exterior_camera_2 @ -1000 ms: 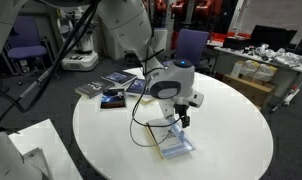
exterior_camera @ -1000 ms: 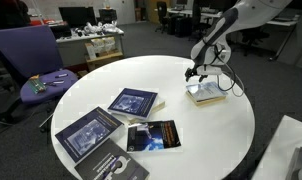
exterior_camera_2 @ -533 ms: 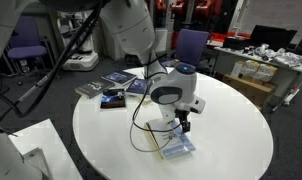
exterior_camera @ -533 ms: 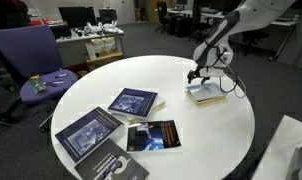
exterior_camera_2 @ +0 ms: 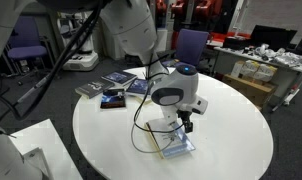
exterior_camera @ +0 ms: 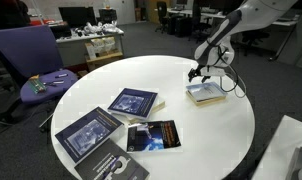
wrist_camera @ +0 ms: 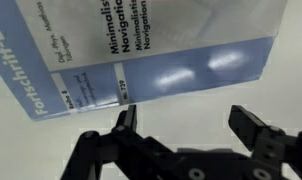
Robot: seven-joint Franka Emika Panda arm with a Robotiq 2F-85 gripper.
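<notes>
Gripper (wrist_camera: 186, 130), jaws fully spread and empty, poised just above the pale blue book (wrist_camera: 161, 55); centre both fingers (wrist_camera: 253, 128) across its spine before closing.

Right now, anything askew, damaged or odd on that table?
Nothing stands out. The light blue book lies flat on top of another book under the open gripper, apart from the other books lying flat across the round white table. No spills or damage visible.
</notes>
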